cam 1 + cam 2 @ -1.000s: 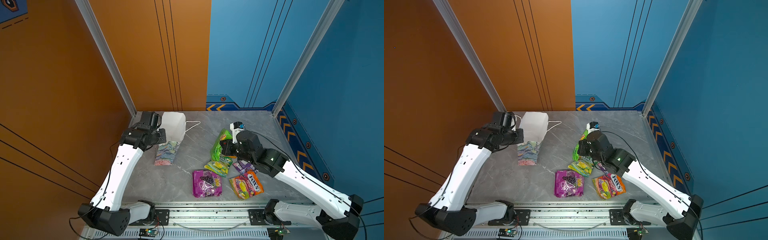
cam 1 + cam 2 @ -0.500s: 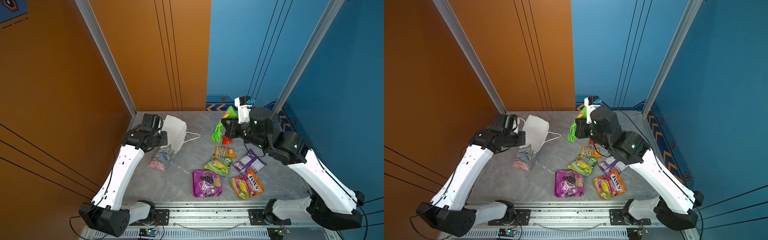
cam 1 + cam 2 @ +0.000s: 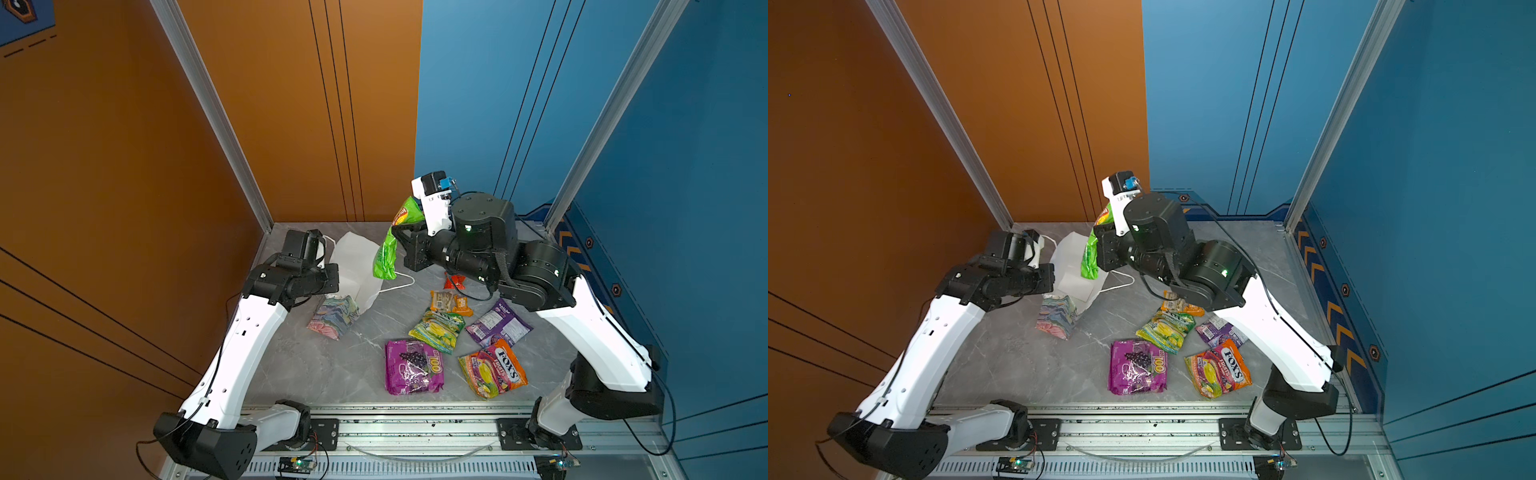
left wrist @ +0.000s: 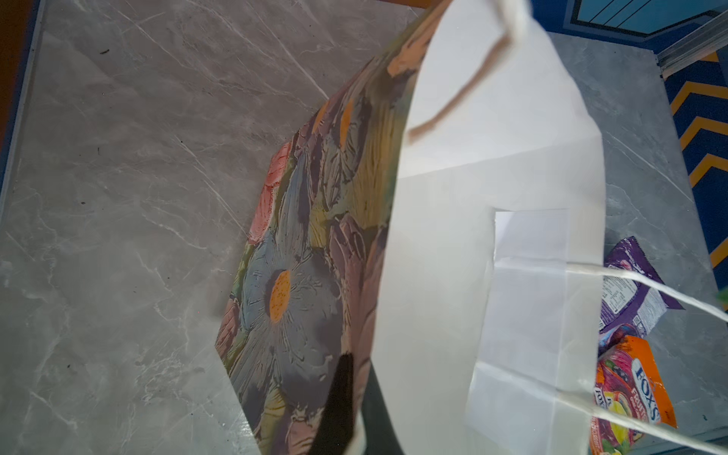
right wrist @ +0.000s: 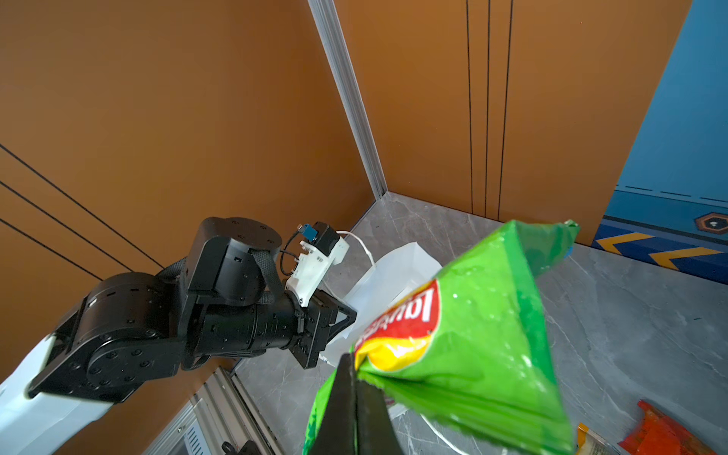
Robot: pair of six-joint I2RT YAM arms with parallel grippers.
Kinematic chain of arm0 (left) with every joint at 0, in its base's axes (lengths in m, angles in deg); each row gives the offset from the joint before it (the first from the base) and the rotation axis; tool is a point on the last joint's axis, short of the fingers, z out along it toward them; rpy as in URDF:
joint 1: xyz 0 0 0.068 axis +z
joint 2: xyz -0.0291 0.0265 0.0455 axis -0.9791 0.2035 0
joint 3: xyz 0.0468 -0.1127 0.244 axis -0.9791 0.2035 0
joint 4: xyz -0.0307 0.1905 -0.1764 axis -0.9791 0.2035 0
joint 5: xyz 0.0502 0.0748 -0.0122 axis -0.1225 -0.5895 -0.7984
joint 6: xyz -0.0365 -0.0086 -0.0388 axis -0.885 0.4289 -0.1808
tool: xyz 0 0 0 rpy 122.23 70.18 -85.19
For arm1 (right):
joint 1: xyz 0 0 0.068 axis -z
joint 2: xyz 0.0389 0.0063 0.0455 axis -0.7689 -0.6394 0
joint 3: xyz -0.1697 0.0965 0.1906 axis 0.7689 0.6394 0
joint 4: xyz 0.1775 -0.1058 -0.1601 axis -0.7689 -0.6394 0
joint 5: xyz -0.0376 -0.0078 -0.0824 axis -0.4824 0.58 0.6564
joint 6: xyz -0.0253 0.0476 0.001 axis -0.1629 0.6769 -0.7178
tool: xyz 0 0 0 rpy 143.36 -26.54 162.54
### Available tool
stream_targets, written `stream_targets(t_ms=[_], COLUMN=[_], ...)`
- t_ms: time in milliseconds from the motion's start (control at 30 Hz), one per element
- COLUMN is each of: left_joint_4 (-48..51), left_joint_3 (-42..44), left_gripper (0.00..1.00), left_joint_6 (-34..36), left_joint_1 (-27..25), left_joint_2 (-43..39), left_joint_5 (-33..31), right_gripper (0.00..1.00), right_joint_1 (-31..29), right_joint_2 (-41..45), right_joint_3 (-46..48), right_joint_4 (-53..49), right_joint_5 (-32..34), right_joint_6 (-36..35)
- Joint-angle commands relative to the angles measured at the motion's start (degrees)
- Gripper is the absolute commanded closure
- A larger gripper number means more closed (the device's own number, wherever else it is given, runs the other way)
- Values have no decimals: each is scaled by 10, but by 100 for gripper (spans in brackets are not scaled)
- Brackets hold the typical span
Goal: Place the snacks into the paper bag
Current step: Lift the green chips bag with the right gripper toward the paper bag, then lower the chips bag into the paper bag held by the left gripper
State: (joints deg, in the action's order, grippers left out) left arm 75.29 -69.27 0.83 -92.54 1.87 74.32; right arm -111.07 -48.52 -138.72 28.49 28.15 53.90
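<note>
green packet (image 3: pixel 385 255) hangs pinched near paper bag (image 3: pixel 353 264).

The left arm (image 3: pixel 249 332), white shells over black joints, slopes up from its base at the near rail and bends at the elbow, with the black wrist held about level. The left gripper (image 4: pixel 356 394) is clamped on the rim of the floral paper bag (image 4: pixel 315 256). The right arm (image 3: pixel 594 328), built alike, arches higher, and its forearm points across toward the left arm. The right gripper (image 5: pixel 354 378) is pinched tight on a crinkly green plastic packet (image 5: pixel 472 335), which it holds clear of the table.
</note>
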Motion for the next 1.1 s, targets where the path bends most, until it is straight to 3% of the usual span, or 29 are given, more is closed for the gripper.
stream_targets(t_ms=[0,300,667,1067], left_joint_4=[-16,-25,-53,-66], left_joint_3=[11,18,36,46], left_gripper=[100,100,100,100], left_joint_6=[4,5,10,16], left_joint_1=[-3,-6,-7,-18], left_joint_2=[-15,-19,-50,-66], left_joint_5=[34,51,68,69], right_gripper=[100,100,100,100], right_joint_1=[-11,-46,-49,4], right_joint_2=[-9,-33,-30,0], right_joint_3=[-16,-11,60,158], right_joint_4=[-10,-15,-1,2], right_joint_5=[-15,-38,-47,-17], right_joint_6=[-12,-3,24,75])
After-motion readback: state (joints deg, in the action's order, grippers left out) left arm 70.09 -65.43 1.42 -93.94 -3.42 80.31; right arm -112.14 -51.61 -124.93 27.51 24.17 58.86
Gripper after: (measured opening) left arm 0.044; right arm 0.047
